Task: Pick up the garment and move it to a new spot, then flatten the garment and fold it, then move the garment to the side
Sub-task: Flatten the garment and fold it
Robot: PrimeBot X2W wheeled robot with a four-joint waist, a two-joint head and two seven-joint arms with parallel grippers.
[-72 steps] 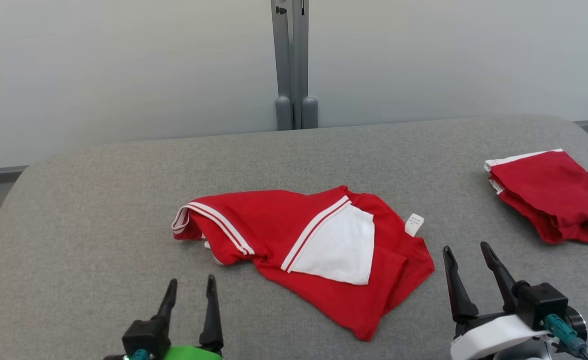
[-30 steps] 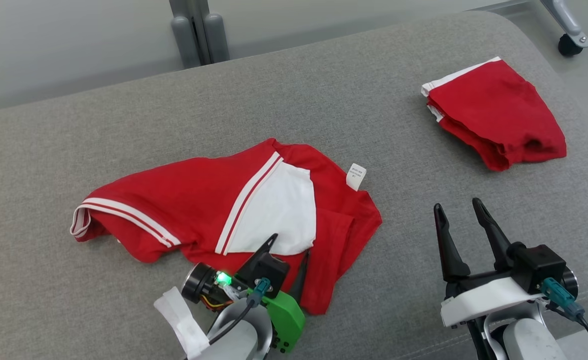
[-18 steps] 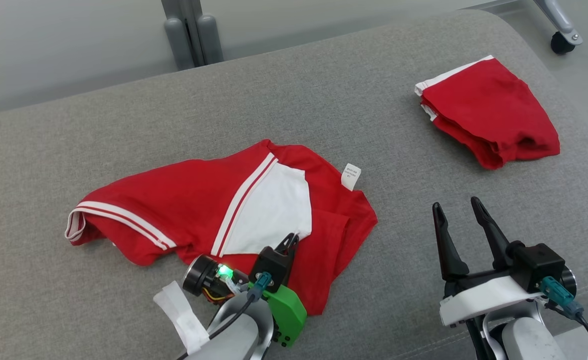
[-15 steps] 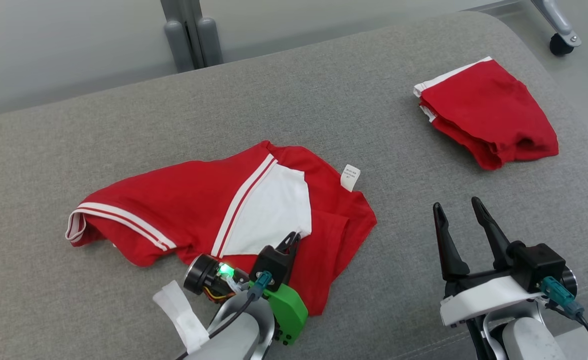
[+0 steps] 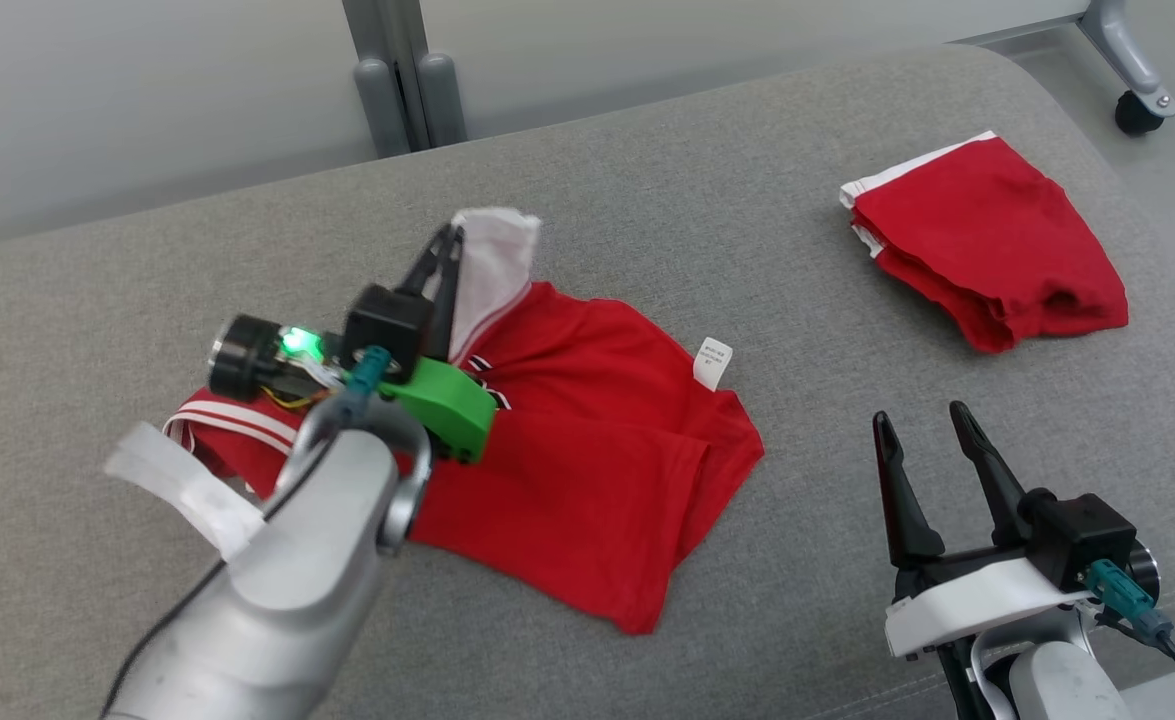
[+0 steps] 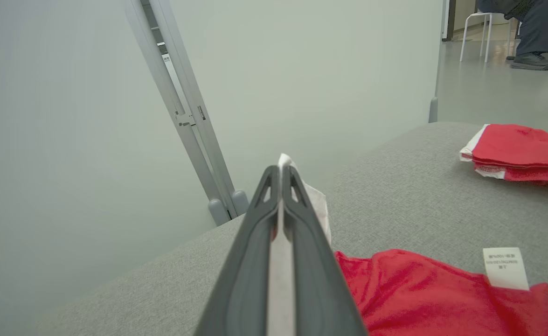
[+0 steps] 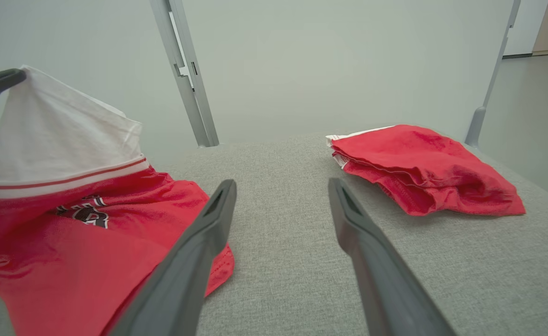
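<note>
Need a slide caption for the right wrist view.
Right gripper open; left gripper pinching up the garment by its white panel.

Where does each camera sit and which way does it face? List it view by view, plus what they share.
Head view: on the head, facing forward and down at the grey table; left pincer shut on the white panel of the garment, right pincer open.
Left wrist view: on the left wrist, facing along that shut pincer toward the wall.
Right wrist view: on the right wrist, facing across the table between its open jaws.
Shared: all three show the folded red pile.
</note>
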